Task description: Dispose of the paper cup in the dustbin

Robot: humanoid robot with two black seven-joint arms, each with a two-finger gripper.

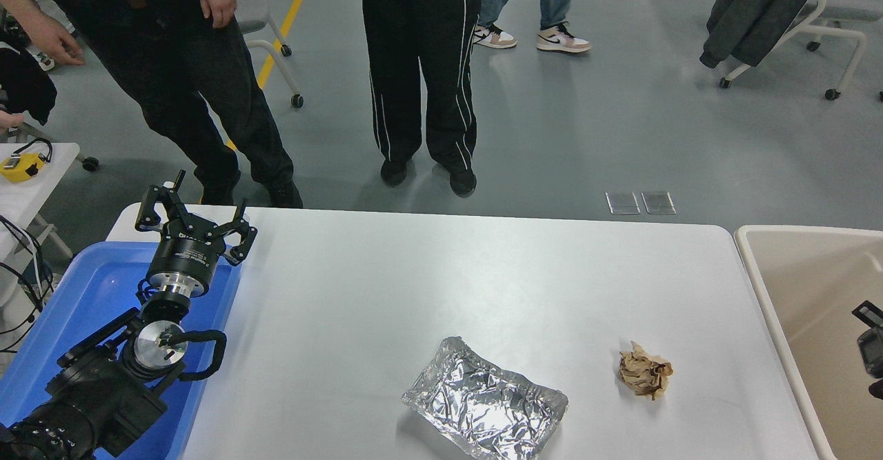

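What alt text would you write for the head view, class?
A white table holds a crinkled silver foil tray and a crumpled brown paper ball, beside a beige plastic dustbin. The left black claw hovers open over a blue plastic tray.

Bright, even overhead light, whole view sharp, no motion blur. Broad soft sheen on the white rectangular table [428, 274], strongest toward its far edge. Crinkled silver foil tray [485, 398] near the table's front edge throws sparkly glare with a faint shadow at its left. Soft shadows under standing people beyond the table. Slight wide-angle stretch at corners.
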